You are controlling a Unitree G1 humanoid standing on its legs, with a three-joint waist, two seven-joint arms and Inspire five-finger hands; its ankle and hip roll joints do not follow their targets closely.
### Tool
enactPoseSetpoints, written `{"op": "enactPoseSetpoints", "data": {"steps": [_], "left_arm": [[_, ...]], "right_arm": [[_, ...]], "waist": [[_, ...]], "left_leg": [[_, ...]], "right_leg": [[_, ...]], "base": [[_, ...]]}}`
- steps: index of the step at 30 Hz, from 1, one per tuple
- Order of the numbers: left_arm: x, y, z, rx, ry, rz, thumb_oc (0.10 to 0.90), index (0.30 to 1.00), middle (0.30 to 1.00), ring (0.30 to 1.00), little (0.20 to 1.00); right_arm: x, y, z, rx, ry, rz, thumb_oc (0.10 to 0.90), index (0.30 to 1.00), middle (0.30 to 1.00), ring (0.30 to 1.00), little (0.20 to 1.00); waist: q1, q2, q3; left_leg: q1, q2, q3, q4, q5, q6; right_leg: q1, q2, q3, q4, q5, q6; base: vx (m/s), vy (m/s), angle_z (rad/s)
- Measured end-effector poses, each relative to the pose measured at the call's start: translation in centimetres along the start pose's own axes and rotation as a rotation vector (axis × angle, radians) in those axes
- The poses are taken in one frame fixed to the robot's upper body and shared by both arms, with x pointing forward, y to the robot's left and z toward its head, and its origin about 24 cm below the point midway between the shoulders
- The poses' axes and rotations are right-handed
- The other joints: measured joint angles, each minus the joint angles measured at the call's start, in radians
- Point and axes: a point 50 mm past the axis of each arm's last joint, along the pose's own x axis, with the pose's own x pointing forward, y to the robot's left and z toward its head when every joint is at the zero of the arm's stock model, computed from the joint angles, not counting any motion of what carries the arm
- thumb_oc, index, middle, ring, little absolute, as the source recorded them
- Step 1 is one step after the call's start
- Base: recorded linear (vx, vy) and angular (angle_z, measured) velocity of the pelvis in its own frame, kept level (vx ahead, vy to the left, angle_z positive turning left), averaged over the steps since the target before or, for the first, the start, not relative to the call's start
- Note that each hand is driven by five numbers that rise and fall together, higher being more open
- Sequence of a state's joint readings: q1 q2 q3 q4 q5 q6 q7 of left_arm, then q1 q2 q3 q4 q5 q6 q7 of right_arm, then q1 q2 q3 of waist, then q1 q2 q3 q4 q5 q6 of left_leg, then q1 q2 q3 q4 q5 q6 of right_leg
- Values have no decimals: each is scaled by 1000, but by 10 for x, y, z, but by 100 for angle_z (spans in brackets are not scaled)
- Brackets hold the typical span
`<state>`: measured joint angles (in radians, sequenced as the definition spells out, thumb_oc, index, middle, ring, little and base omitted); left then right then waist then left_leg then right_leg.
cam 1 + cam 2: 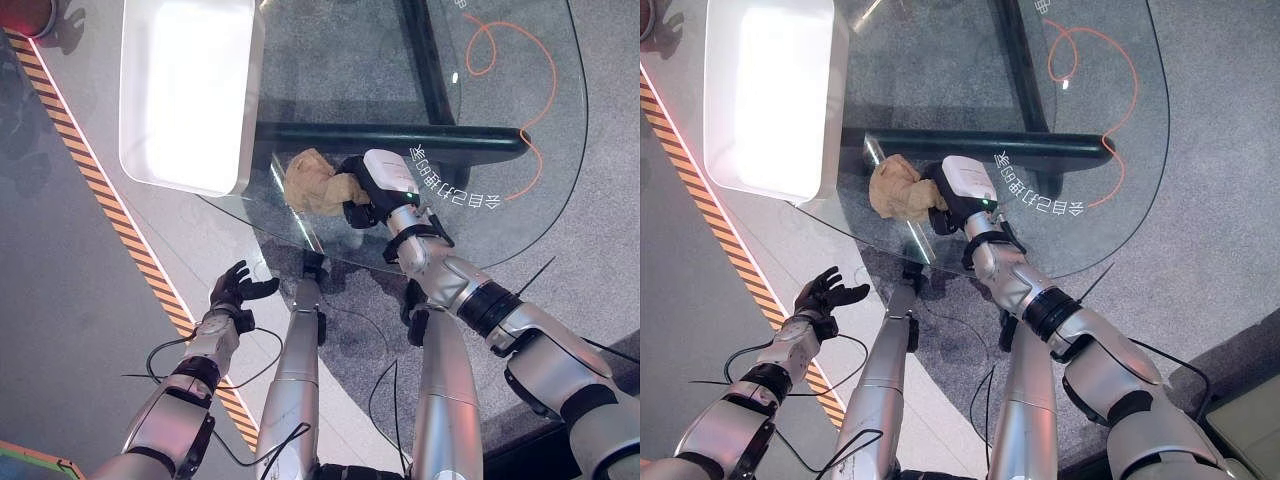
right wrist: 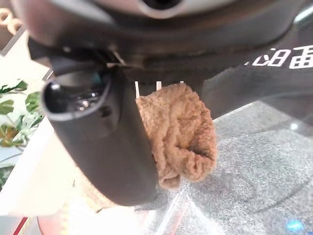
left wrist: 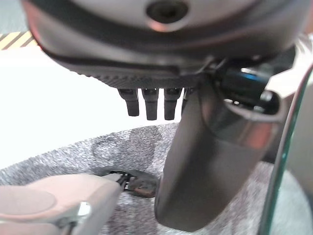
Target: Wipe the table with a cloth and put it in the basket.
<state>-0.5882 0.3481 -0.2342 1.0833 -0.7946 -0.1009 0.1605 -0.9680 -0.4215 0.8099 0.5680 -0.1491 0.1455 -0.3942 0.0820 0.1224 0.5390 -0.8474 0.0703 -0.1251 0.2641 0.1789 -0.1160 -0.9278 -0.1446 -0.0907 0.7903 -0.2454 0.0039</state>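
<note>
Your right hand [image 1: 372, 190] has the cloth [image 1: 312, 183] bunched in its grasp, pressed on the glass worktop [image 1: 500, 90] near the edge closest to you, just beside the white basket [image 1: 190, 90] at the worktop's left end. Judging from this, you're mid-wipe; the drop into the basket is not yet done. Your left hand [image 1: 238, 287] hangs below the worktop's edge, fingers relaxed, empty.

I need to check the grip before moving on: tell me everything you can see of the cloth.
The cloth is tan, fuzzy terry-like fabric, bunched into a crumpled wad. It sits on the glass table near its front edge, beside the white basket but apart from it. The right hand clasps it from one side, its thumb against the fabric.
</note>
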Motion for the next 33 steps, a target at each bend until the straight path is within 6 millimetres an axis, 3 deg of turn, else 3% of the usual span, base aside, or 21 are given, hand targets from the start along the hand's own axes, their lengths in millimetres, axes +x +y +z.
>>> {"op": "enactPoseSetpoints", "data": {"steps": [4, 9, 16, 23, 27, 33], "left_arm": [[0, 8, 9, -189, -65, 73, 800, 900, 900, 900, 900], [-13, 11, 50, -477, -357, 235, 800, 900, 900, 900, 900], [-25, 14, 81, -632, -501, 342, 800, 900, 900, 900, 900], [-41, -2, 99, -735, -619, 253, 800, 900, 900, 900, 900], [-62, -17, 107, -846, -708, 153, 800, 900, 900, 900, 900], [-93, -34, 129, -819, -862, -74, 800, 900, 900, 900, 900]], "right_arm": [[0, -3, -4, 116, 61, -79, 100, 300, 300, 300, 200], [-11, -27, -25, 316, 192, -337, 100, 300, 300, 300, 200], [-27, -54, -28, 375, 174, -515, 100, 300, 300, 300, 200], [-35, -68, -25, 428, 133, -582, 100, 300, 300, 300, 200], [-44, -72, -27, 435, 111, -623, 100, 300, 300, 300, 200], [-56, -73, -22, 467, 46, -658, 100, 300, 300, 300, 200]], "waist": [[0, 0, 0], [7, 0, 0], [-3, 0, 0], [-4, -1, 1], [-5, -2, 1], [-10, -3, 2]], "left_leg": [[10, -3, 9, 1, 0, 0], [1, -8, 9, 14, -5, -4], [-18, -14, 9, 28, -16, -3], [-28, -16, 9, 47, -15, -6], [-28, -16, 9, 52, -22, 4], [-50, -16, 9, 90, -47, 9]], "right_leg": [[2, 0, 12, 7, 0, 0], [-2, -3, 15, 11, -1, 1], [-12, -8, 17, 5, -3, 7], [-14, -9, 18, 12, -9, 14], [-14, -9, 18, 19, -11, 12], [-19, -6, 18, 15, -11, 12]], "base": [[15, 23, -3], [0, 0, 0], [0, 0, 0], [2, 2, 1], [1, -30, 1], [4, -56, -4]]}}
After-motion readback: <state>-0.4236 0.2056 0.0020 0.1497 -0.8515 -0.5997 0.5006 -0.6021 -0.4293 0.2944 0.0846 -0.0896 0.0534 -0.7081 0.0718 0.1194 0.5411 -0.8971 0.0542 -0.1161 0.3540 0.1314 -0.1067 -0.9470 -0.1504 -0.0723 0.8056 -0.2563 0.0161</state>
